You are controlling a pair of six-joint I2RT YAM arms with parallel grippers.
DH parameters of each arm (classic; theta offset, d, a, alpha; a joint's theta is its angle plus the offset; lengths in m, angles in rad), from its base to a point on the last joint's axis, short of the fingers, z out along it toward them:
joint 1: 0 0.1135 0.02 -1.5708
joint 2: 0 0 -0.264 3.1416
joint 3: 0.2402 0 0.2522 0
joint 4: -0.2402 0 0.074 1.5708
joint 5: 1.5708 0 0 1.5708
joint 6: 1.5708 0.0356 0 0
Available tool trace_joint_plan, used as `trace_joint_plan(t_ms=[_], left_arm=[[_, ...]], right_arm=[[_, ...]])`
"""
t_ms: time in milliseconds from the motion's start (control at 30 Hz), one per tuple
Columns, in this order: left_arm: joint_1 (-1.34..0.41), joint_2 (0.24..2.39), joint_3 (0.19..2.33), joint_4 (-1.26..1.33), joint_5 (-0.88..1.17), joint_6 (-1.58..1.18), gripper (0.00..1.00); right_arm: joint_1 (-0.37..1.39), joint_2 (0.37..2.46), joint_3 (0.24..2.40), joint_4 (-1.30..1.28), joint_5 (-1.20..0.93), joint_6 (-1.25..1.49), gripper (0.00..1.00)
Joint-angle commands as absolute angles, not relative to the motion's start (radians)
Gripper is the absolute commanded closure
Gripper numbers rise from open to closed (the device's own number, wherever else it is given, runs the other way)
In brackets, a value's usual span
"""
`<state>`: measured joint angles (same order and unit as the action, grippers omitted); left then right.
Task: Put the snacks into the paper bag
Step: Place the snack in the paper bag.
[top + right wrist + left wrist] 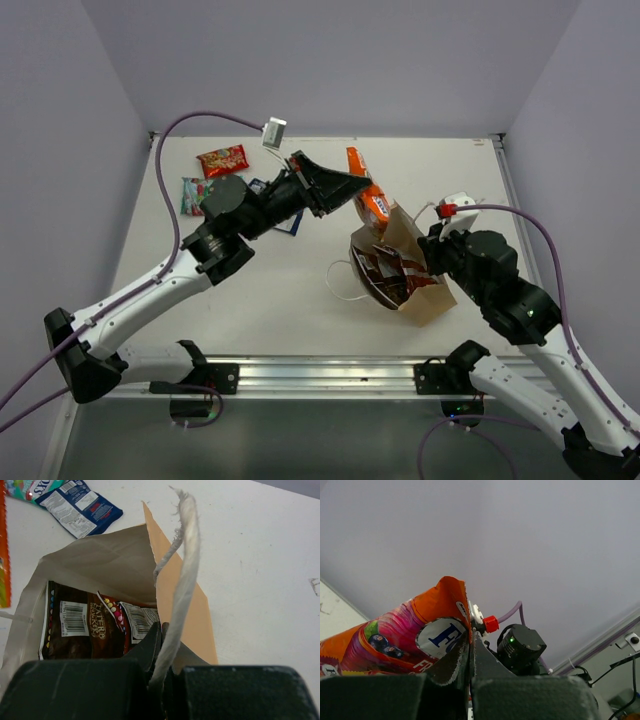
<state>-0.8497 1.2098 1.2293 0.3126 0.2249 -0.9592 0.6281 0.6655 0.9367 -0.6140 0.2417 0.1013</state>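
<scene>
Bright, diffuse overhead light; faint soft shadows on table (290,300); wrist views' near foreground dark, blurred.

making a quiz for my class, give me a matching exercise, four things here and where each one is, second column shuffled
1 orange packet
2 dark brown packet
3 red packet
4 white cord handle

A inside the paper bag
B pinched in the right gripper
C lying on the table
D held by the left gripper

Pairs: 1-D, 2-A, 3-C, 4-B
</scene>
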Motion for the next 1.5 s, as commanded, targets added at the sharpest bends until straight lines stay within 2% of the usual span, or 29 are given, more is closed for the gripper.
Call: trace_joint_plan(t_ms=[0,467,1067,1467], left_arm=[[-0.896,1.233,1.270,0.426,0.199,-0.965,1.00],[-1.011,1.367,1.244,0.506,0.158,-1.000,1.00],[-1.057,1.410,1.190,0.543,0.138,-1.063,1.00],[-1.054,1.430,1.158,0.566,0.022,-0.988,1.00]], right_arm=[[0.632,0.670,0.969,-0.584,0.238,0.095,1.00],[0.630,0.646,0.982,-0.595,0.233,0.114,1.00],[0.632,0.641,0.980,-0.592,0.227,0.117,1.00],[0.632,0.634,0.979,-0.598,0.227,0.117,1.00]])
